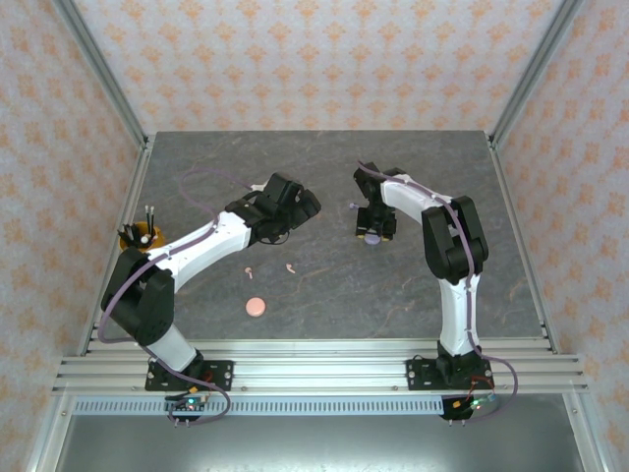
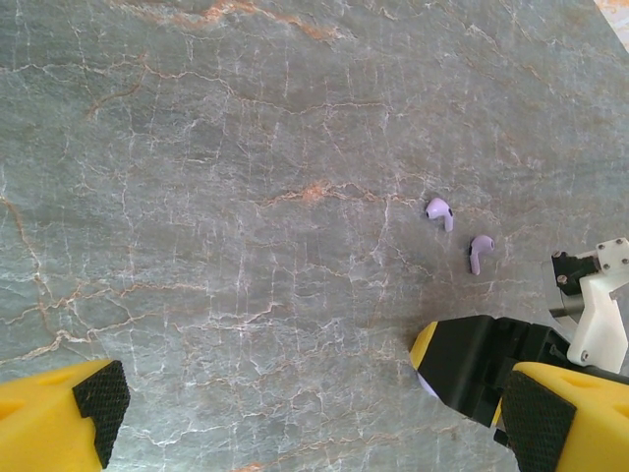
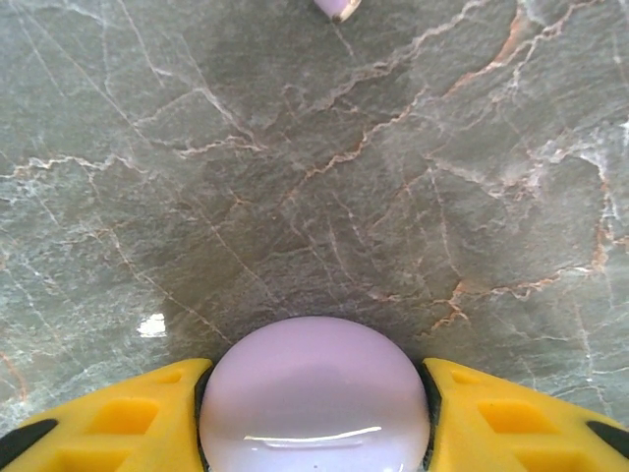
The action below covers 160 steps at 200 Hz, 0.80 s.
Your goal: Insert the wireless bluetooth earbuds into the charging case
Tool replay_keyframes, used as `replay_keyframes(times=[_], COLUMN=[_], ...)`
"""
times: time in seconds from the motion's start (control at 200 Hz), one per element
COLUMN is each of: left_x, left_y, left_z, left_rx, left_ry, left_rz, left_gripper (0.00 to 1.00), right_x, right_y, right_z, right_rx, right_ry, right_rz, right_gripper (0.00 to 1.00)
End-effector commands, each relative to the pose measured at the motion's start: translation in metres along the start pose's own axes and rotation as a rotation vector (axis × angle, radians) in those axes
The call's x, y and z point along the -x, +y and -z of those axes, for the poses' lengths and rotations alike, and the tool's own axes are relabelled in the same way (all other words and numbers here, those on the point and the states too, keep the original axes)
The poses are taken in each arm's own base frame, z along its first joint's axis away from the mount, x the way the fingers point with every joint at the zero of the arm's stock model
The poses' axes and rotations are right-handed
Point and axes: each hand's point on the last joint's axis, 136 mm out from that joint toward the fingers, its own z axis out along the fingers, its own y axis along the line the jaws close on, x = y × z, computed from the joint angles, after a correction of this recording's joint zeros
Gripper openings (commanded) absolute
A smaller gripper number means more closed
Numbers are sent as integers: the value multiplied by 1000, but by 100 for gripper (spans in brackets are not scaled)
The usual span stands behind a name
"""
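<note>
1. Top external view
   - The desk (image 1: 197,177) is a flat grey slab with a stone pattern and pale veins.
   - The pink earbuds (image 1: 249,270) are two tiny pale pieces with short stems. They lie loose on the desk, near the middle and slightly apart.
   - The pink charging case (image 1: 256,307) is a smooth round disc. It sits closer to the arm bases than the pink earbuds.
   - The purple earbuds (image 1: 351,206) show as a small pale mark between the two arms.
   - The left gripper (image 1: 303,205) is to their left.
   - The right gripper (image 1: 373,231) points down over the purple charging case (image 1: 371,239).

2. Left wrist view
   - The purple earbuds (image 2: 439,211) lie side by side without touching. Each has a glossy rounded head and a short stem.
   - The left gripper (image 2: 314,408) is released. Its yellow fingers (image 2: 59,418) have black textured pads and stand wide apart with nothing between them.

3. Right wrist view
   - The purple charging case (image 3: 314,403) is a glossy lilac dome of smooth plastic.
   - The right gripper (image 3: 314,369) is grasping it, with one ribbed yellow finger pressed against each side.
   - One purple earbud sits at the top edge, well apart from the case.
</note>
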Motion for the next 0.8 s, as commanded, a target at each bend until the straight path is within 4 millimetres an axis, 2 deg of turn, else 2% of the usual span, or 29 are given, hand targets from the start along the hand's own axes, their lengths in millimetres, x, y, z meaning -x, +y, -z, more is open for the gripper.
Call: replay_keyframes(times=[0.0, 0.19, 0.315, 0.47, 0.656, 0.796], left_x=[5, -1, -15, -36, -63, -90], left_y=[-11, -8, -5, -1, -23, -40], left_z=[2, -8, -22, -33, -43, -59], left_rx=[-22, -35, -97, -190, -307, -370], left_ry=[-22, -10, 19, 39, 59, 95], left_rz=[7, -21, -34, -49, -154, -232], left_gripper=[100, 100, 100, 100, 100, 100], right_x=[2, 3, 4, 7, 12, 15], right_y=[-5, 2, 7, 9, 8, 7], right_z=[-6, 17, 30, 36, 37, 35], right_rx=[-33, 41, 106, 161, 231, 279], right_ry=[1, -64, -103, -126, -113, -85], right_rz=[-1, -78, -166, -285, -429, -504], right_gripper=[49, 47, 47, 47, 47, 47])
